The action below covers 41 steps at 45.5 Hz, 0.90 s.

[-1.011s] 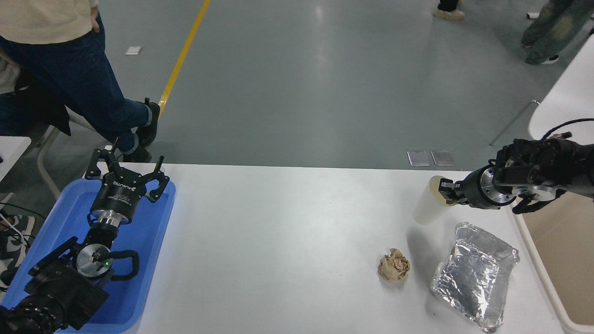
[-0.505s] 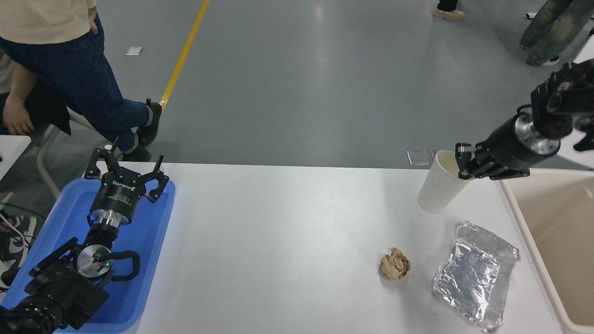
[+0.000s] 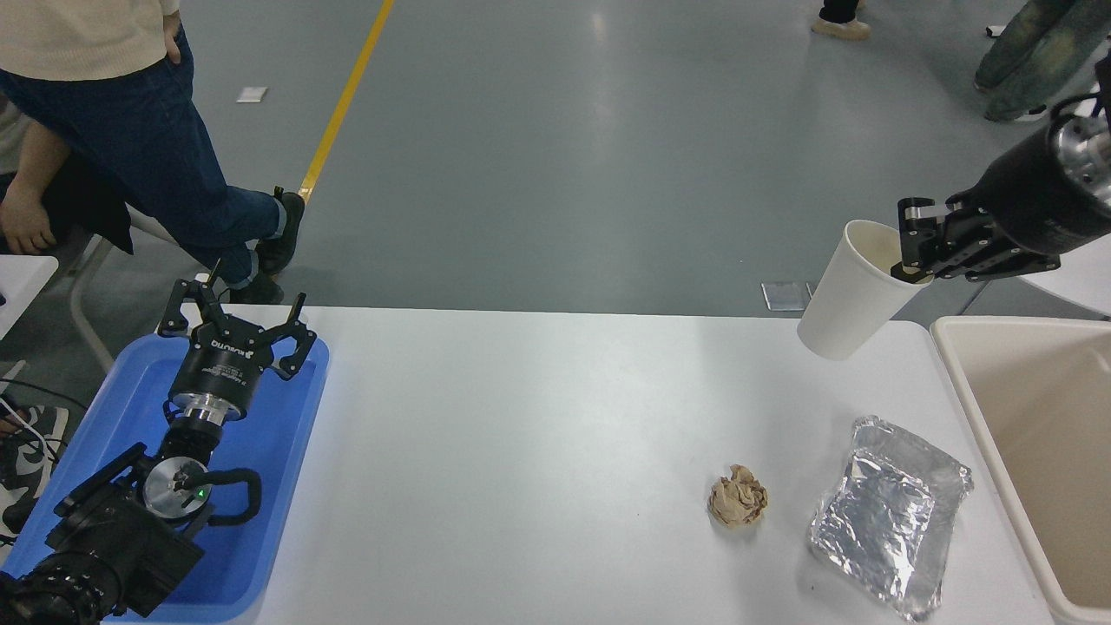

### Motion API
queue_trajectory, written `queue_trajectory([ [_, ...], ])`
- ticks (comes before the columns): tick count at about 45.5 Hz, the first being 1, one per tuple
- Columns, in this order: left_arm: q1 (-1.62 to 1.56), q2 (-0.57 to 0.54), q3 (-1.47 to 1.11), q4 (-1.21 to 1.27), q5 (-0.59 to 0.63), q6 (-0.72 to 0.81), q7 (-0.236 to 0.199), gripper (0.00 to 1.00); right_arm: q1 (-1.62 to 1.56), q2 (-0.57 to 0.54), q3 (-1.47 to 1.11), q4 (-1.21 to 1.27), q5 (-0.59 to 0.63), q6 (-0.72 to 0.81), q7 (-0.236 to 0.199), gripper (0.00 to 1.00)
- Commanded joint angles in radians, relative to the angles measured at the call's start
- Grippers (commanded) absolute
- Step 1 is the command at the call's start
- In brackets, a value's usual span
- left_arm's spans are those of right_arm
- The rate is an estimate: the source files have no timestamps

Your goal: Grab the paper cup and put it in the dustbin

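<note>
The white paper cup (image 3: 852, 292) hangs tilted in the air above the table's far right corner, its rim pinched by my right gripper (image 3: 913, 252), which is shut on it and reaches in from the upper right. The beige dustbin (image 3: 955, 375) stands at the table's right edge, just right of and below the cup; only part of it shows. My left gripper (image 3: 234, 323) is parked at the lower left over the blue tray, fingers spread open and holding nothing.
A blue tray (image 3: 286, 451) lies under the left arm. A crumpled brown paper ball (image 3: 737, 496) and a crinkled silver foil container (image 3: 890, 514) lie on the table's near right. A person's legs (image 3: 165, 165) stand beyond the far left corner.
My right gripper has lifted the paper cup off the table, up and to the right toward the dustbin. The left arm has stayed still.
</note>
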State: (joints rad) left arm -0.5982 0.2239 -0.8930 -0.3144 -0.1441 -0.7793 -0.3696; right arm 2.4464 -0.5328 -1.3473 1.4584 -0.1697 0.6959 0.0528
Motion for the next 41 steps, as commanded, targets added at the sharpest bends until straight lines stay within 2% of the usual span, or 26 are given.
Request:
queue_trajectory([
  [1, 0.0, 0.0, 0.0, 0.0, 0.0, 0.0, 0.0, 1.0, 0.053, -0.033, -0.084, 0.005, -0.008, 0.004, -0.001, 0.0],
  [11, 0.001, 0.002, -0.001, 0.0, 0.0, 0.0, -0.002, 1.0, 0.051, -0.047, -0.292, -0.004, 0.002, -0.067, 0.002, 0.0],
  [16, 0.001, 0.002, -0.001, 0.0, 0.0, 0.0, -0.002, 1.0, 0.051, -0.133, -0.325, -0.024, 0.002, -0.105, 0.002, 0.0],
  [29, 0.003, 0.002, -0.001, 0.0, 0.0, 0.0, -0.002, 1.0, -0.098, -0.345, -0.323, -0.217, -0.042, -0.176, 0.002, 0.0],
  [36, 0.003, 0.003, -0.001, 0.0, 0.0, 0.0, -0.002, 1.0, -0.279, -0.38, -0.274, -0.345, -0.048, -0.239, 0.004, 0.0],
  [41, 0.003, 0.002, -0.001, 0.0, 0.0, 0.0, -0.002, 1.0, -0.501, -0.388, -0.135, -0.457, -0.044, -0.314, 0.004, 0.0],
])
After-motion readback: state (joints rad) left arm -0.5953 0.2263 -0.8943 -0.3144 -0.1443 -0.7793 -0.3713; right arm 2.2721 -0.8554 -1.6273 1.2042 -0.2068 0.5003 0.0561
